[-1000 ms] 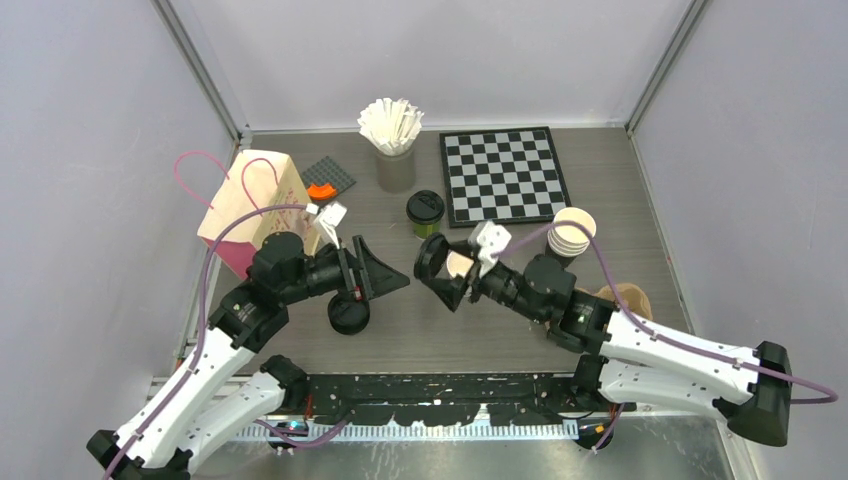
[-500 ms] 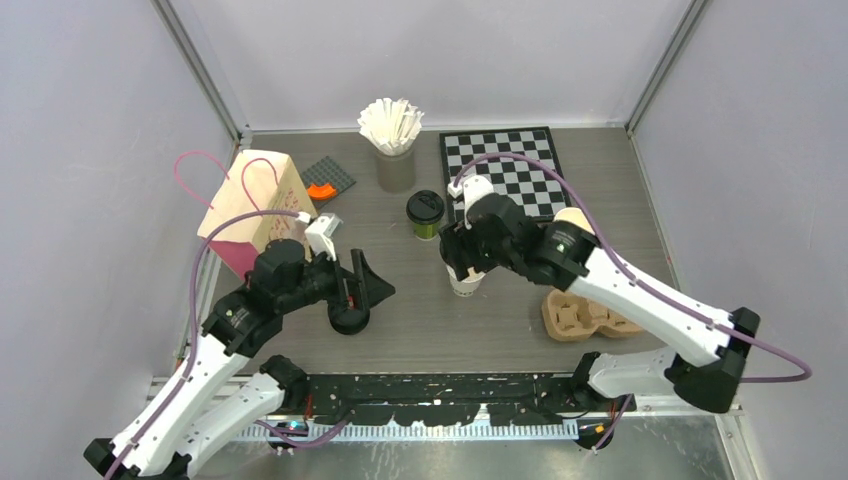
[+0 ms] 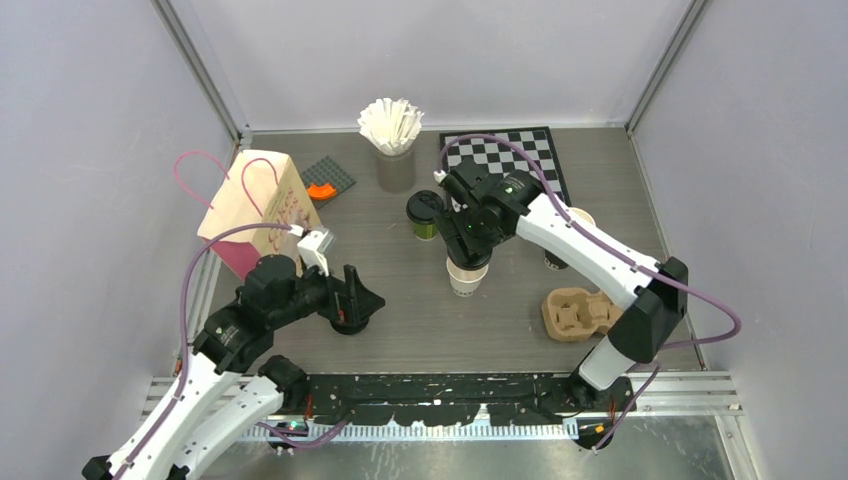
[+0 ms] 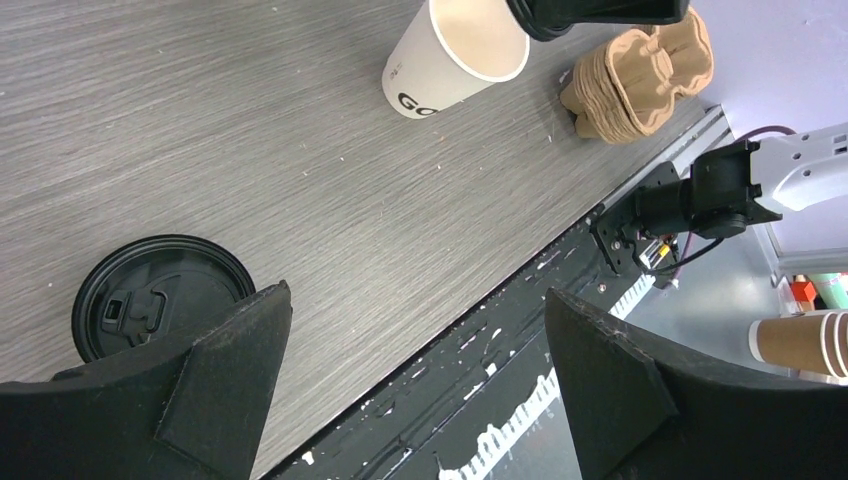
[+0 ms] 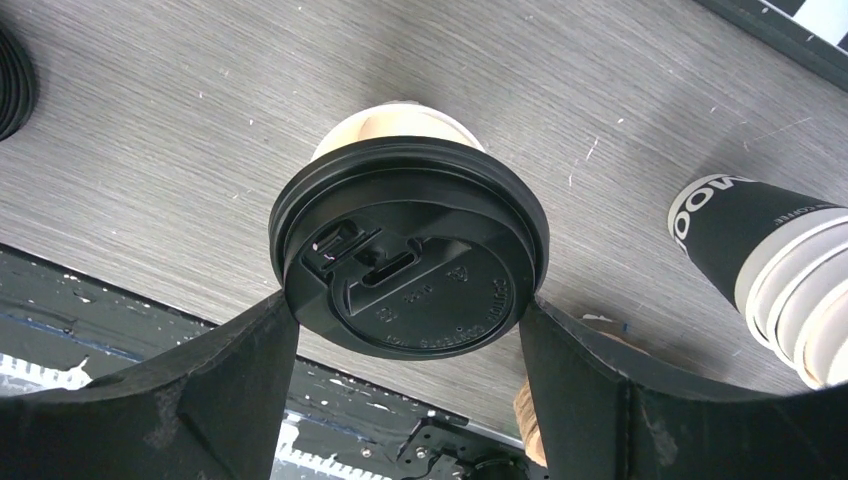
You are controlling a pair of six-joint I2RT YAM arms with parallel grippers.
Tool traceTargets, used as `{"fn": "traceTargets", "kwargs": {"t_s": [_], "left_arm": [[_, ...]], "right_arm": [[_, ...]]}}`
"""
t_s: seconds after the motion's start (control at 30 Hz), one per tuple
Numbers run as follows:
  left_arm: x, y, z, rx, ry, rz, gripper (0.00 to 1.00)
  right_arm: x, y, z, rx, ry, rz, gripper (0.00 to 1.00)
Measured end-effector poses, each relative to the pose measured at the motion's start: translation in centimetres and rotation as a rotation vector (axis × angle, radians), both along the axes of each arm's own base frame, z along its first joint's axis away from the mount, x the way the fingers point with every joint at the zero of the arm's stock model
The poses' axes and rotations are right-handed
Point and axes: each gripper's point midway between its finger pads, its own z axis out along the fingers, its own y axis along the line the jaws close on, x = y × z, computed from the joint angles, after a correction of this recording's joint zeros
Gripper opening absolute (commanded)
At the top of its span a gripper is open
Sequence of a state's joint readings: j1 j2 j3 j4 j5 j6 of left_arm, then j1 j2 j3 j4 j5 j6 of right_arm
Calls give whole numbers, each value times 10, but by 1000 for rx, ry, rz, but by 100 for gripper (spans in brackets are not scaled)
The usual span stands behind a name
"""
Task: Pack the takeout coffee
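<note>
At the far left a cream paper bag with pink handles (image 3: 252, 200) stands on the grey wood-grain counter (image 3: 420, 335). Just right of it, and nearer to me, my left fingers (image 3: 362, 298) are spread wide with nothing between them. A stack of black plastic lids stands on the counter just beside one of them. Further back, near the middle, the takeout coffee, a dark olive-green paper cup with a black lid (image 3: 425, 213), stands upright, apart from the bag. Just right of it my right fingers (image 3: 468, 243) are clamped on the rim of another black plastic lid (image 5: 410, 262), held level directly above an open white paper cup (image 4: 455, 50). I cannot tell whether lid and cup touch. Further right sits a brown pulp cup carrier (image 3: 580, 312), with a stack of dark-walled paper cups (image 5: 775, 265) behind it.
</note>
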State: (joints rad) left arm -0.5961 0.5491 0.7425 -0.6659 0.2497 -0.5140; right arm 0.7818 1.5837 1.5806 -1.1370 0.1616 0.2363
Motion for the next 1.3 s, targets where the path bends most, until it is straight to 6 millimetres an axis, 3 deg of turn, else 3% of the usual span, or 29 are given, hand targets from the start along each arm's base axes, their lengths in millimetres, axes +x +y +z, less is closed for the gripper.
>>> {"fn": "traceTargets", "kwargs": {"t_s": [0.5,1.3], "left_arm": [[-3,7,10,-17,-58,16,100],[-3,8,8,-4,-62,10,100]], "right_arm": [[-5,1,-40,-123,205,39,77],[-3,6,-61,-146,270,61,80]]}}
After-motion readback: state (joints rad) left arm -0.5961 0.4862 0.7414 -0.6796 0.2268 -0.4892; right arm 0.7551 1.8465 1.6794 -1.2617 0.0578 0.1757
